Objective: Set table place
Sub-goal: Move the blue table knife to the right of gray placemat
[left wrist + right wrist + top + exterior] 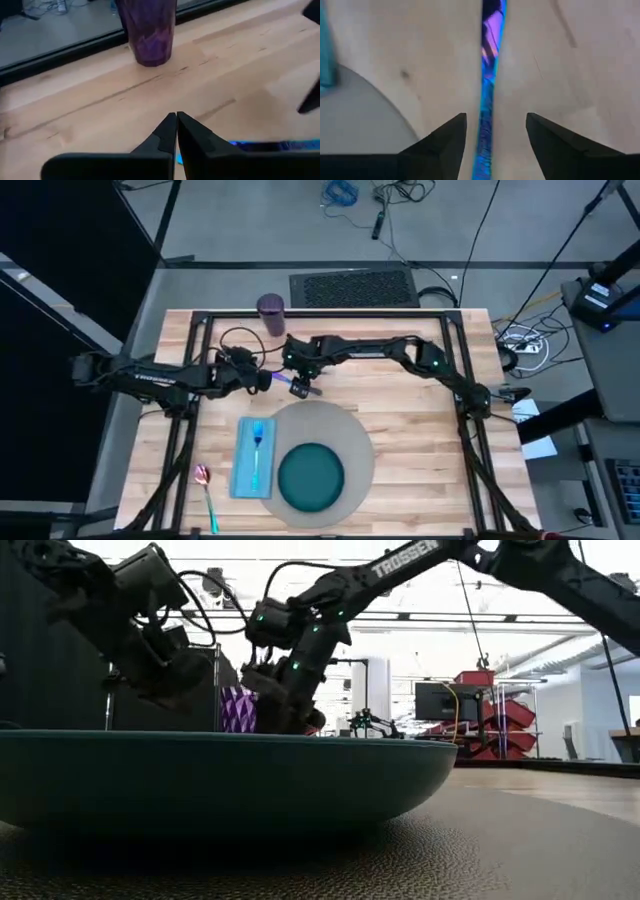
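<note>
Right end effector: mine [495, 131] hovers over the blue knife [489, 90], fingers spread wide, one either side of the blade, nothing held yet.
Left end effector: mine [176, 120] waits just beside it near the back of the desk [420, 420], fingers pressed together and empty.
Knife: it lies flat on the bare wood just beyond the far edge of the grey mat [350, 430], apart from the rest of the setting.
Setting so far: the teal plate [311, 476] sits on the mat, the fork [257, 448] on the light blue napkin [246, 470], the spoon [205, 490] out to that side, the purple cup [271, 311] at the desk's back edge.
Step in hand, as I judge it: keep the blade centred in the gap, descend squarely, close low on the wood, lift level.
High view: shows the full layout and the free side of the plate.
Right wrist view: alone shows blade alignment between my fingers.
Low view: the plate rim [230, 775] blocks the knife entirely.
</note>
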Available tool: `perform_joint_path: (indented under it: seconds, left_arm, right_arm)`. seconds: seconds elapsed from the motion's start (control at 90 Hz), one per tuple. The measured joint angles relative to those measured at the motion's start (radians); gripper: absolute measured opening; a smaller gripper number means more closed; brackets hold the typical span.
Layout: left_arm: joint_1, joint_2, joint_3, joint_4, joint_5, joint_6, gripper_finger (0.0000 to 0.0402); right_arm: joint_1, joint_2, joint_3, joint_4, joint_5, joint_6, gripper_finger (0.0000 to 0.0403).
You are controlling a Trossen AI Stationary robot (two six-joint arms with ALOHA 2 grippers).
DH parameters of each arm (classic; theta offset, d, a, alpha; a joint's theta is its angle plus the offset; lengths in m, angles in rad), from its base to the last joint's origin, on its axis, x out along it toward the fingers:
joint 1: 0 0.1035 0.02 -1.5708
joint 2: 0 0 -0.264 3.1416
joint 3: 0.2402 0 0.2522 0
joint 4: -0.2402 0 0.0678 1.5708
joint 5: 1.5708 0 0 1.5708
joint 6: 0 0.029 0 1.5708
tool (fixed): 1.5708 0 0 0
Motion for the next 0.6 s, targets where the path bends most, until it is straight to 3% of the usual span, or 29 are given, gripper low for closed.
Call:
perform_joint_path:
  seconds: [0.6]
  left_arm:
    - [-0.022,0.000,0.000,0.018,0.001,-0.025,0.0000]
  right_arm:
    - [0.003,0.025,0.020,0.103,0.018,-0.046,0.0201]
